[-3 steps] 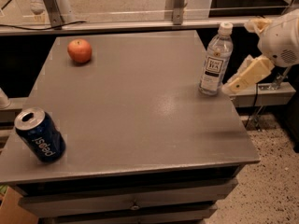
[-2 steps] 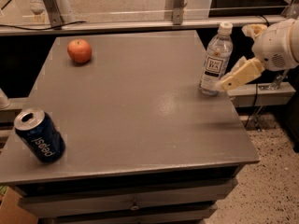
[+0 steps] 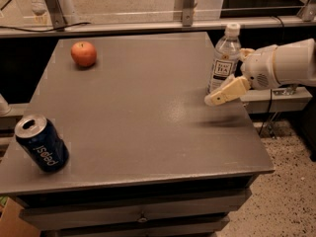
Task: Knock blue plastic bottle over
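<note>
The blue plastic bottle (image 3: 224,59) is a small clear bottle with a white cap and a white label. It stands upright near the table's right edge, towards the back. My gripper (image 3: 227,78) reaches in from the right, at the bottle, and is open and holds nothing. Its lower cream finger (image 3: 226,92) slants down to the left in front of the bottle's base. Its upper finger (image 3: 245,53) shows just to the right of the bottle's shoulder. Whether either finger touches the bottle cannot be told.
A red apple (image 3: 84,53) sits at the back left of the grey table (image 3: 143,122). A dark blue Pepsi can (image 3: 41,143) stands tilted at the front left corner. A railing (image 3: 148,21) runs behind the table. Speckled floor lies to the right.
My gripper has moved left, towards the bottle, and its lower finger now lies in front of the bottle's base. The bottle stays upright but has shifted slightly left.
</note>
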Tool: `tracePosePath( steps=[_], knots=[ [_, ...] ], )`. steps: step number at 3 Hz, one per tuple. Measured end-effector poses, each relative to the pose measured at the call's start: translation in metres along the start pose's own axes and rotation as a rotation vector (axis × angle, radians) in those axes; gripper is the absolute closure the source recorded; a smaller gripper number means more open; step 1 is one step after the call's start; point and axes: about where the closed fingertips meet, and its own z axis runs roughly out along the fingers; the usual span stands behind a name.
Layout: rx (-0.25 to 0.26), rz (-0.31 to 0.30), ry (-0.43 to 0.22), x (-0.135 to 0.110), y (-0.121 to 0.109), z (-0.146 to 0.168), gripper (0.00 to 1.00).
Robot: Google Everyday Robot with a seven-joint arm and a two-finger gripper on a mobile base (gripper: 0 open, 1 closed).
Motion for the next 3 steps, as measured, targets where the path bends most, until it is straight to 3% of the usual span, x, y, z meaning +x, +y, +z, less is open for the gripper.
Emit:
tracePosePath(
  steps=[1, 2, 3],
  knots=[
    [-0.134, 0.02, 0.023, 0.008, 0.038, 0.046, 0.0],
    [-0.283, -0.003, 0.031, 0.003, 0.08, 0.086, 0.0],
    [-0.381, -0.05, 0.039, -0.006, 0.105, 0.107, 0.0]
  ],
)
